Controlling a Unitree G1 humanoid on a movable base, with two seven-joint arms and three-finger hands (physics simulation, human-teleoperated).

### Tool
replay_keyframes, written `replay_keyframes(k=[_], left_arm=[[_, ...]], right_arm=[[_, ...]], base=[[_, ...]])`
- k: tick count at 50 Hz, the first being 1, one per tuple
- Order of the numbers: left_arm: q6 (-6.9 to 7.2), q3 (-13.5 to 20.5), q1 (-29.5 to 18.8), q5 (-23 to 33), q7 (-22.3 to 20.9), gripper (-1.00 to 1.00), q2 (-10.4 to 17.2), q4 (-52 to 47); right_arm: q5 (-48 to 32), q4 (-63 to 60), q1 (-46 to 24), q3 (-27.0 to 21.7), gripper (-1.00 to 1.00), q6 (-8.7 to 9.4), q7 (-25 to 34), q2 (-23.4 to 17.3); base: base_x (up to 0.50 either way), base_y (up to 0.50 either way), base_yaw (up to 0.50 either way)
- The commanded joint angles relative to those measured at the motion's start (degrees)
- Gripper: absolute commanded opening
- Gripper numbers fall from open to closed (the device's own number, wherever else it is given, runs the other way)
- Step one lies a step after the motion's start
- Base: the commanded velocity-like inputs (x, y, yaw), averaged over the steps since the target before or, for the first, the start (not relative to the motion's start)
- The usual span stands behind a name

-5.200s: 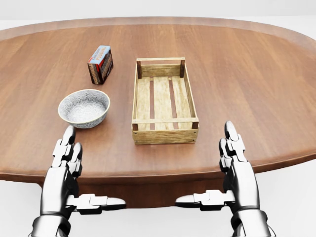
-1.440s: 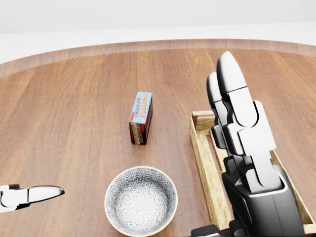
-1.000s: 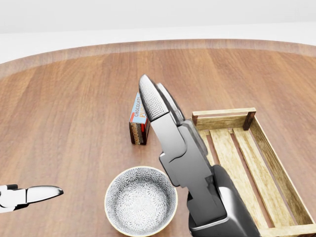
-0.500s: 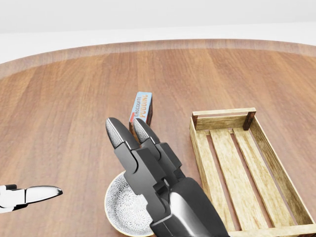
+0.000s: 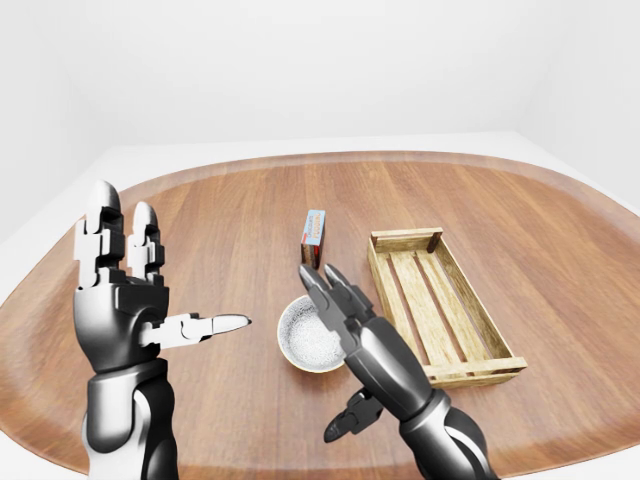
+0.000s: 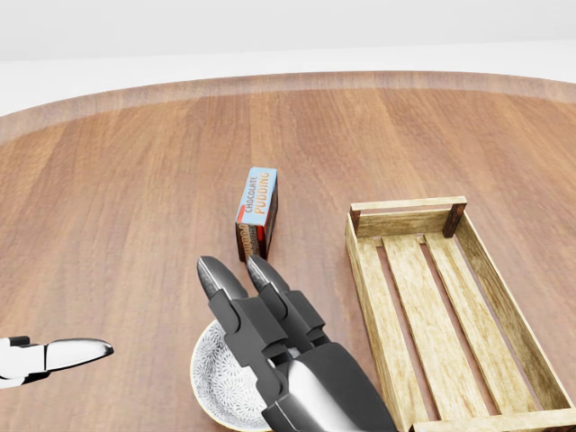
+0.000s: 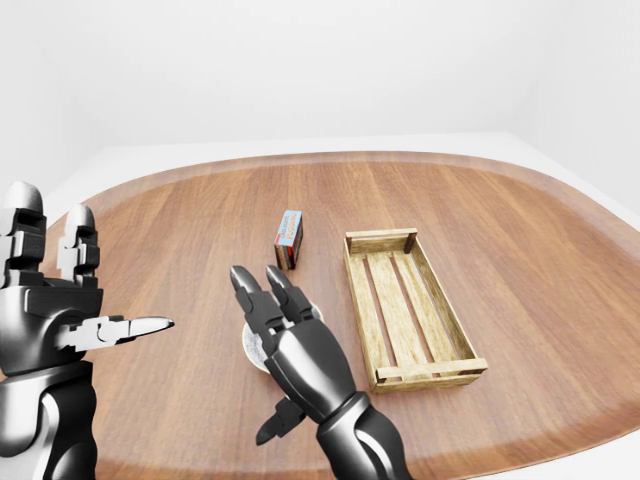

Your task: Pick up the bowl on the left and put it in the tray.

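Bowl (image 5: 303,340): grey-white, with a fine floral speckle inside and a cream rim.
Tray (image 5: 425,300): pale yellow slatted wood with dark brown corner posts.
Carton (image 5: 314,236): light blue face with dark lettering, brown and red sides.
Table (image 5: 230,220): reddish-brown woodgrain.
Left hand (image 5: 120,300) and right hand (image 5: 365,345): silver-grey with black joints.

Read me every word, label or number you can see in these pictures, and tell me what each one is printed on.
"CHOCOLATE PUDDING": on the light blue face of the small box, seen in the head view.
Dark end face of the same box: some print, too blurred to read.
bowl: a speckled pattern only, no text.
tray: bare wood, no text.
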Motion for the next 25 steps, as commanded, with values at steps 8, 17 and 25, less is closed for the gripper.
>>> replay_keyframes(k=[8,17,25], left_arm=[[0.0,-0.3,0.2,0.2,0.0,1.0,-0.1,0.0],[0.0,-0.1,-0.1,0.0,0.1,1.0,0.0,0.1],[0.0,0.1,-0.4,0.0,0.8,1.0,0.1,0.5]], right_arm=[[-3.1,4.1,-0.5,0.1,1.0,0.0,1.1,0.8],[-4.4,6.4,-1.4,-0.8,1.0,0.0,1.9,1.5],[-6.9,9.7,-2.1,-1.1,1.0,0.0,2.7,2.5]], base=[[0.0,0.0,0.0],[0.0,0.0,0.0],[0.0,0.0,0.0]])
